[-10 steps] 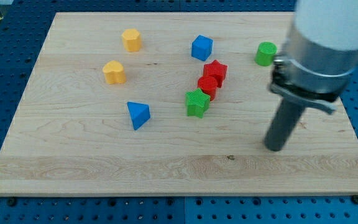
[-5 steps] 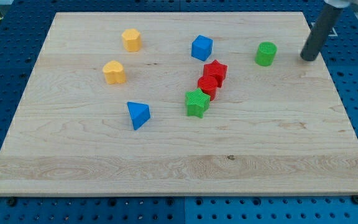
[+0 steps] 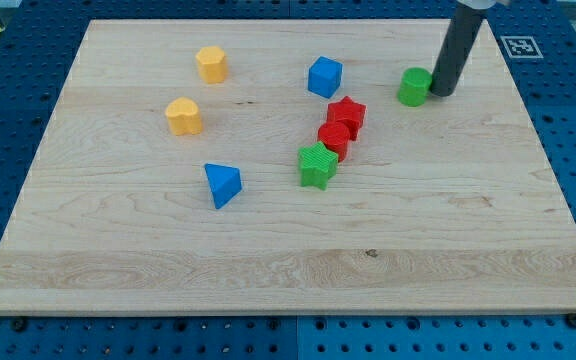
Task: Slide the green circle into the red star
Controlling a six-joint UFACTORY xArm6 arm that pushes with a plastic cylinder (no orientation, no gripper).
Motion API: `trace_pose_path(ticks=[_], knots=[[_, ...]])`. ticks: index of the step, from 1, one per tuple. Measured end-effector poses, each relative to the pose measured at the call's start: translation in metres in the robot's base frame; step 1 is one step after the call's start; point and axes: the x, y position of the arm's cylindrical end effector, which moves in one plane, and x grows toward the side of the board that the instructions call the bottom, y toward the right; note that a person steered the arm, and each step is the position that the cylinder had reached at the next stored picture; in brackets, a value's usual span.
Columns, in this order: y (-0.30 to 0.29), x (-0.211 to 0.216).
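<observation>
My tip (image 3: 441,94) has no jaws to open or close; it presses against the right side of the green circle (image 3: 414,87) in the upper right of the frame. The red star (image 3: 347,113) lies to the circle's lower left, apart from it, touching another red block (image 3: 334,137) near a green star (image 3: 317,165).

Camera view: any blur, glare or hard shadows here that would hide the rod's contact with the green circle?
Camera view: sharp throughout, even soft lighting, no glare on the board; my tip sits crisp against the green circle's right side, no gap visible; the red star is equally clear.
</observation>
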Motion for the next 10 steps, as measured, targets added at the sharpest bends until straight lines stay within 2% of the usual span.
trace_pose_path(ticks=[6,7,10], knots=[[-0.071,-0.017],[-0.081,-0.037],[-0.110,-0.023]])
